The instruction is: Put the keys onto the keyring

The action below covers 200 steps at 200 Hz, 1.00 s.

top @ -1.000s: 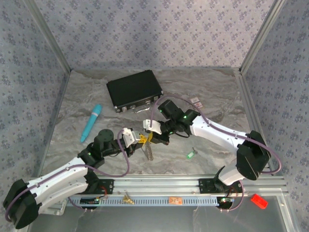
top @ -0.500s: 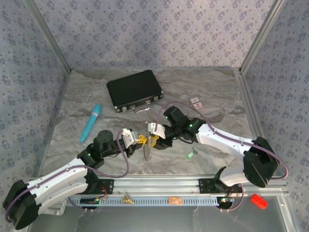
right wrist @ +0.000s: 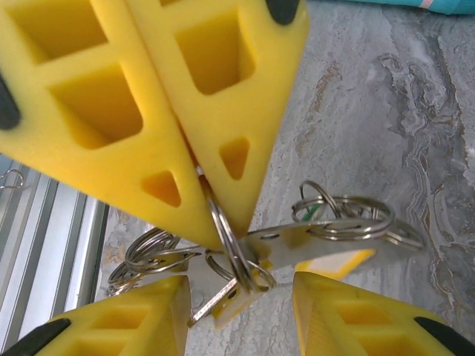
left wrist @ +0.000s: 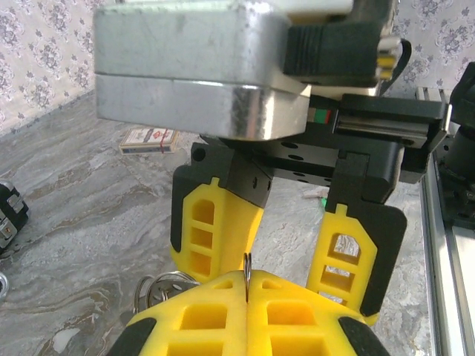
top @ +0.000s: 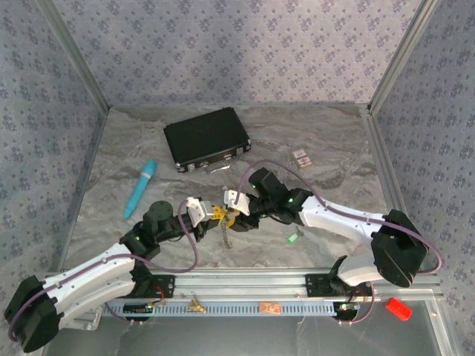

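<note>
My left gripper is shut on the thin edge of a silvery split ring, the keyring. From that ring dangles a shiny metal strip lined with rings. From above, the cluster hangs between the two grippers. My right gripper faces the left one, open, with its fingers on either side of the dangling strip and nothing gripped. A green-headed key lies on the table to the right.
A black case lies at the back, a teal stick to the left, and a white-and-pink card at the back right. The metal rail runs along the near edge, with a red object beyond it.
The right gripper has opened beside the left gripper and straddles the hanging strip. The left gripper has barely moved and still holds the ring.
</note>
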Each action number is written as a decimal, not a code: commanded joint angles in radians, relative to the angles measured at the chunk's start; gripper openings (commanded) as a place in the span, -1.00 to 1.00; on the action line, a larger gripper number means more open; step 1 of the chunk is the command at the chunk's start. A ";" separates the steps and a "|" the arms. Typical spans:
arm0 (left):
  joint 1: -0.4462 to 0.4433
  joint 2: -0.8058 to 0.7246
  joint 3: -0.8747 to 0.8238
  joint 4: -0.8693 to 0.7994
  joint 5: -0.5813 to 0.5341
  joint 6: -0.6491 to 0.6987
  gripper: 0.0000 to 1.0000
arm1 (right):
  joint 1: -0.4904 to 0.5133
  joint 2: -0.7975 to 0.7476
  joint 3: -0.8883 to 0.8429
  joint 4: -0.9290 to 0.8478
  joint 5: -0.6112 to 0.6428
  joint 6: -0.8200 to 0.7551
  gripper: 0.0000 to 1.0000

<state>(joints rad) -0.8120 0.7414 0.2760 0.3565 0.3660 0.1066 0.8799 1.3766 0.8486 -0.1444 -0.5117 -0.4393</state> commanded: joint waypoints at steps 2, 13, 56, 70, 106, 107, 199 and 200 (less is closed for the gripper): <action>-0.005 -0.008 -0.003 0.092 -0.007 -0.024 -1.00 | 0.010 0.005 -0.014 0.061 0.018 0.040 -0.18; -0.004 -0.010 0.000 0.087 -0.008 -0.022 -1.00 | 0.011 0.004 -0.018 0.076 0.029 0.045 -0.21; -0.005 -0.013 -0.006 0.080 -0.015 -0.023 -1.00 | 0.011 -0.006 -0.022 0.091 0.068 0.061 -0.30; -0.005 -0.010 -0.008 0.084 -0.017 -0.024 -1.00 | 0.011 -0.008 -0.023 0.099 0.082 0.064 -0.37; -0.005 -0.009 -0.005 0.076 -0.040 -0.027 -1.00 | 0.015 -0.020 -0.020 0.083 0.115 0.049 -0.75; -0.005 -0.009 -0.005 0.074 -0.041 -0.027 -1.00 | 0.015 -0.022 -0.020 0.082 0.117 0.049 -0.77; -0.004 -0.007 0.009 0.001 -0.038 -0.003 -1.00 | 0.017 -0.100 0.090 -0.117 0.213 -0.032 -1.00; -0.005 -0.006 0.010 0.001 -0.038 -0.003 -1.00 | 0.017 -0.100 0.092 -0.119 0.213 -0.033 -1.00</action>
<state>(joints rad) -0.8120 0.7414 0.2703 0.3504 0.3206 0.0940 0.8894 1.3037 0.8867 -0.1978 -0.3294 -0.4404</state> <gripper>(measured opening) 0.042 0.053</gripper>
